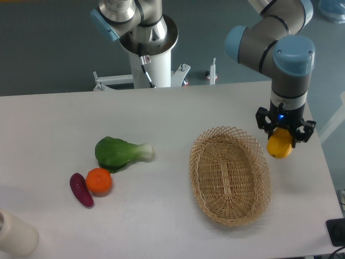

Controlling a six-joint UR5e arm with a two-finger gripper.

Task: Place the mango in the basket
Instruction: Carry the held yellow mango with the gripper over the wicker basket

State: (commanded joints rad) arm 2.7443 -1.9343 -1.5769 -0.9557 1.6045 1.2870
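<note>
- white worktop (161,118) fills the view, with a grey floor and the robot's pedestal behind it.
- the hand (284,136) hangs just off the right side of the basket (200,162), pinching the mango (279,147) between its dark fingers; the fruit appears lifted clear of the worktop.
- the mango sits outside the rim, near the basket's upper right edge, not over the inside yet.
- to do this step well, i judge the arm should carry the fruit leftward until it is over the middle of the woven floor, keeping it above the rim so it does not clip the open weave.
- lower before letting go; a smooth, rounded fruit dropped from height could roll or bounce out of so shallow a basket.
- the mango looks smooth and yellow with a slight orange tint, its upper part hidden by the fingers.
- the basket is light tan wicker, oval and shallow, with nothing inside.
- well apart on the left lie a leafy green vegetable (119,152), an orange (98,181) and a purple eggplant (81,189).
</note>
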